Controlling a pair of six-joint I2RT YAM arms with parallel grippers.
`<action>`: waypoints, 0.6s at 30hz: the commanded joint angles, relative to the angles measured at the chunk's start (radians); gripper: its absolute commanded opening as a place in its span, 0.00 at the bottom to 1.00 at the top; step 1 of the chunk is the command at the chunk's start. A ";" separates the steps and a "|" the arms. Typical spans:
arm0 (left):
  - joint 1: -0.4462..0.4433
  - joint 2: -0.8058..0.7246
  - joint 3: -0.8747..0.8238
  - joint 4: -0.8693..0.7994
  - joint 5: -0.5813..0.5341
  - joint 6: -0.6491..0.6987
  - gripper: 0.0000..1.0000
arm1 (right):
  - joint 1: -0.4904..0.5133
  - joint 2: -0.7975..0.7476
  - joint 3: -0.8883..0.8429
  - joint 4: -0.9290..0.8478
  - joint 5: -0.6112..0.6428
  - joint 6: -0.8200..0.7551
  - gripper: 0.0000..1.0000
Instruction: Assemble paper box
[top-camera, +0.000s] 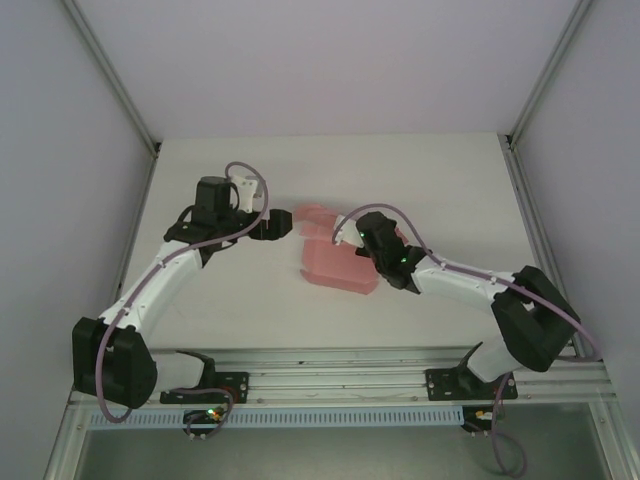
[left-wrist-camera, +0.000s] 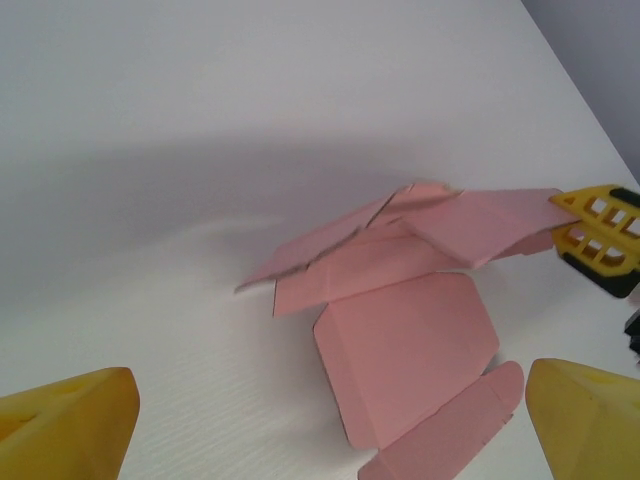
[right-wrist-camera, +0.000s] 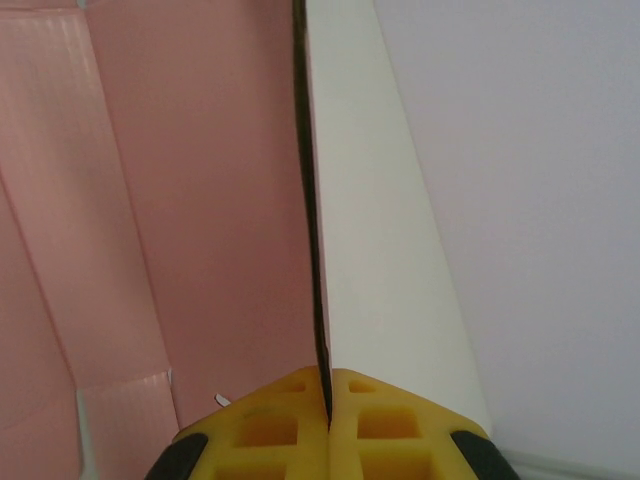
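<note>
Grip first: the right gripper (right-wrist-camera: 328, 380) is pinched tight on a raised panel of the paper box (top-camera: 335, 262), central on the table (top-camera: 430, 170); the left gripper (top-camera: 272, 226) gapes wide just beside it. Fold slowly along the crease, left bracing the base. The left wrist view shows loose end flaps that the overhead blurs

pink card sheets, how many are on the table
1. The paper box lies unfolded in the middle of the table, one panel raised and pinched by the right gripper. A second sheet directly beneath could be hidden.
</note>
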 joint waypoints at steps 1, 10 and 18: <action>0.006 0.020 0.015 0.011 -0.017 -0.036 1.00 | 0.021 0.045 -0.018 0.164 0.018 -0.143 0.00; -0.021 0.161 0.066 0.070 -0.003 -0.032 1.00 | 0.029 0.062 0.018 0.084 -0.044 -0.082 0.00; -0.047 0.319 0.117 0.147 0.027 -0.066 1.00 | 0.030 0.057 0.046 -0.009 -0.088 0.003 0.00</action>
